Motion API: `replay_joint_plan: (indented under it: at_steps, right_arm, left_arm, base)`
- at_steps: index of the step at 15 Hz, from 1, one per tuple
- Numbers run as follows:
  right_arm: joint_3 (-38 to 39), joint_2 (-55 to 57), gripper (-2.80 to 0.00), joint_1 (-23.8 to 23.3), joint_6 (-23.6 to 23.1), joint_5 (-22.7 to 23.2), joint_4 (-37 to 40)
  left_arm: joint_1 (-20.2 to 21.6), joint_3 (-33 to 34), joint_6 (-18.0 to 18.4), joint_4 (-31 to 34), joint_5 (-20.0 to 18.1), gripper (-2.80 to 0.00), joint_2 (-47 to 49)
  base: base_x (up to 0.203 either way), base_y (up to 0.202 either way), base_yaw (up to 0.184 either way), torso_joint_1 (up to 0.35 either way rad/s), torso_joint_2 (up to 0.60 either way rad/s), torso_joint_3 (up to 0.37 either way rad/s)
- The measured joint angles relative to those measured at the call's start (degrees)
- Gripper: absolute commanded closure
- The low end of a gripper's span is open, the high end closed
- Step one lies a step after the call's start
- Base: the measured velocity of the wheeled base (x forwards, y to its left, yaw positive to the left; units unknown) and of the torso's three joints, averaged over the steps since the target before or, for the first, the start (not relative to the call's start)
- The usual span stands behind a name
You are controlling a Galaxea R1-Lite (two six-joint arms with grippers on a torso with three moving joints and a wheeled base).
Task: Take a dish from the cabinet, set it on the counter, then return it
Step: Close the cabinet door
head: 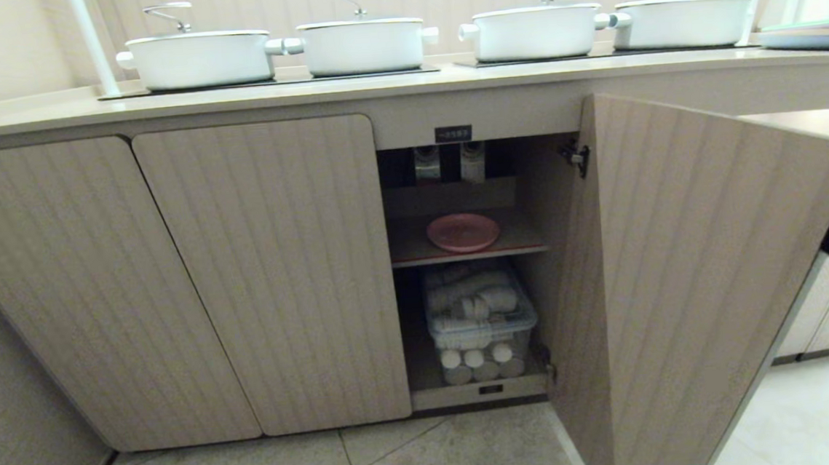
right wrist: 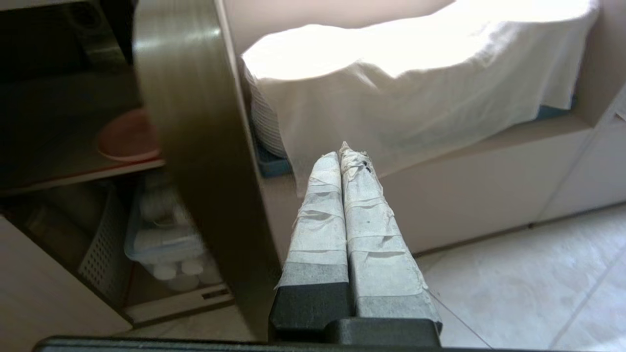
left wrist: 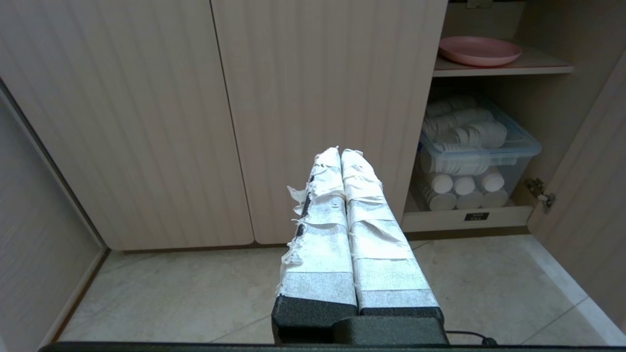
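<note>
Lying flat on the inner shelf (head: 416,250) of the open cabinet (head: 709,270), the dish (head: 463,232) is seen above a clear bin (head: 480,320) of white cups. The right gripper (right wrist: 346,152) is held low just beside the outer edge of the swung-out door, its taped fingers pressed together and holding nothing. The left gripper (left wrist: 341,154) is also closed and empty, pointed toward the two shut doors (left wrist: 225,117). Nothing pink is placed on the counter (head: 375,83).

You're looking at a round matte pink plate (head: 463,232) on a beige, vertically fluted wood-grain cabinet (head: 709,270) shelf — white lidded pots (head: 365,43) sit above on the pale cream worktop (head: 375,83), over grey-veined floor tiles (head: 416,458).
</note>
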Motion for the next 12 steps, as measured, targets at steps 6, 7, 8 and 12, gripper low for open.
replay_joint_plan:
  at_steps: [6,7,8,12]
  right_arm:
    - [0.5,1.4,0.00,3.1,1.7,0.1,-0.6]
    - [0.5,1.4,0.00,4.0,2.5,0.1,-0.6]
    - [0.5,1.4,0.00,5.1,3.5,0.2,-0.6]
    - [0.4,0.5,0.00,7.2,7.5,6.4,-0.5]
  left_arm:
    - [0.0,0.0,0.0,0.0,0.0,0.00,0.0]
    - [0.0,0.0,0.0,0.0,0.0,0.00,0.0]
    - [0.0,0.0,0.0,0.0,0.0,0.00,0.0]
    - [0.0,0.0,0.0,0.0,0.0,0.00,0.0]
  base:
    - [0.000,0.000,0.000,0.000,0.00,0.000]
    - [0.000,0.000,0.000,0.000,0.00,0.000]
    - [0.000,0.000,0.000,0.000,0.00,0.000]
    - [0.000,0.000,0.000,0.000,0.00,0.000]
